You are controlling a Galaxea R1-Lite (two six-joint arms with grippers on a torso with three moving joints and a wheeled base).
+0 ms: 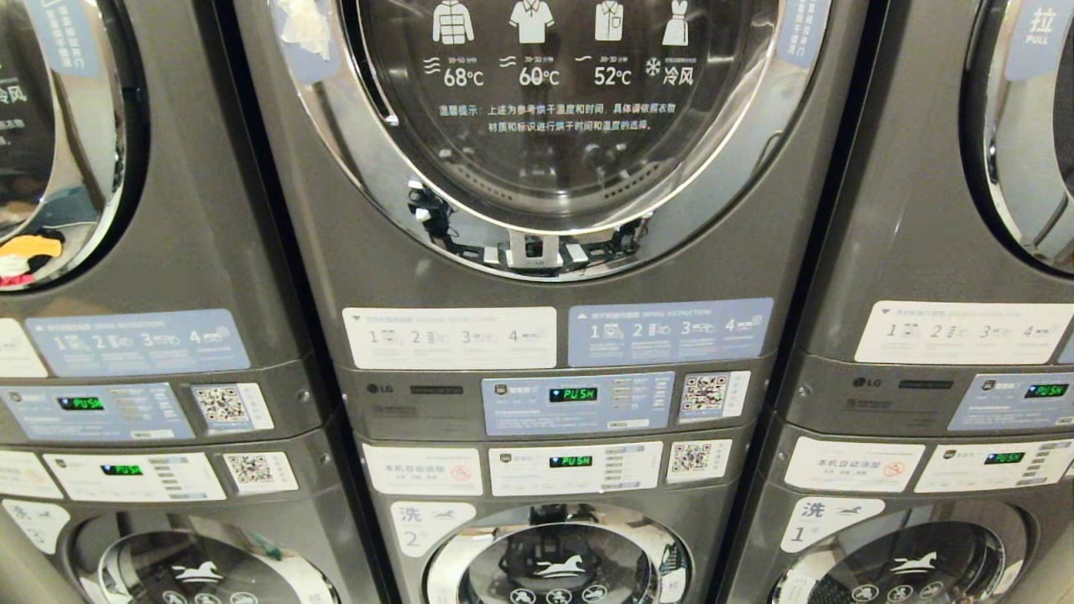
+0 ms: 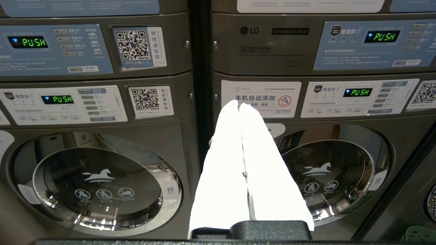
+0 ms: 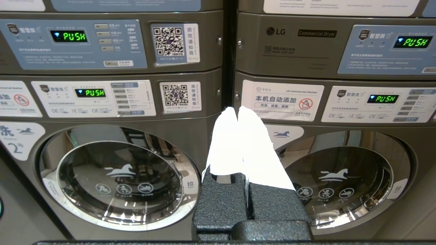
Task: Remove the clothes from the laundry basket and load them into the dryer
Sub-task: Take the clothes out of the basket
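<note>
The middle dryer (image 1: 554, 109) fills the head view, and its round glass door with temperature icons is closed. Its control panel (image 1: 577, 403) reads PUSH. Neither arm shows in the head view. My left gripper (image 2: 238, 102) has its white fingers pressed together, empty, and points at the washer below the dryer panel (image 2: 290, 31). My right gripper (image 3: 237, 109) is also shut and empty, aimed at the seam between two machines. A green perforated rim (image 2: 420, 234), possibly the laundry basket, peeks in low beside the machines. No clothes are in view outside the machines.
Stacked grey machines stand left (image 1: 126, 252) and right (image 1: 948, 252) of the middle stack. Washer doors (image 1: 558, 562) sit below, all closed. Yellow and red patches (image 1: 25, 252) show in the left dryer's door glass.
</note>
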